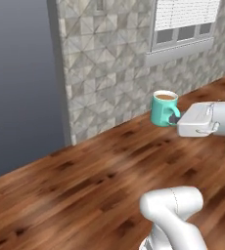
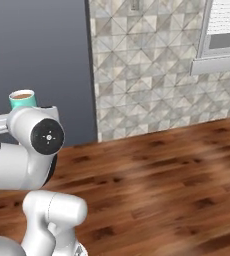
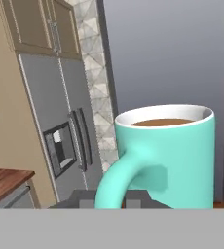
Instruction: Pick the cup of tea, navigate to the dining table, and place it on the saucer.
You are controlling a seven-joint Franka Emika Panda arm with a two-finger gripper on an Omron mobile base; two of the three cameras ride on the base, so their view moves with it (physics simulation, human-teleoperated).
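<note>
The cup of tea is a teal-green mug with brown liquid, held upright high above a wooden floor. My gripper reaches in from the right and is shut on its side handle. In the hand view the cup fills the middle, its handle curving down between the dark fingertips of the gripper. In the right base view only the cup's rim shows above my arm's joint. The dining table and the saucer are out of view.
A reddish-brown wooden floor runs along a grey tiled wall with a window. A dark opening lies left of the wall. The hand view looks toward a steel fridge and tan cabinets.
</note>
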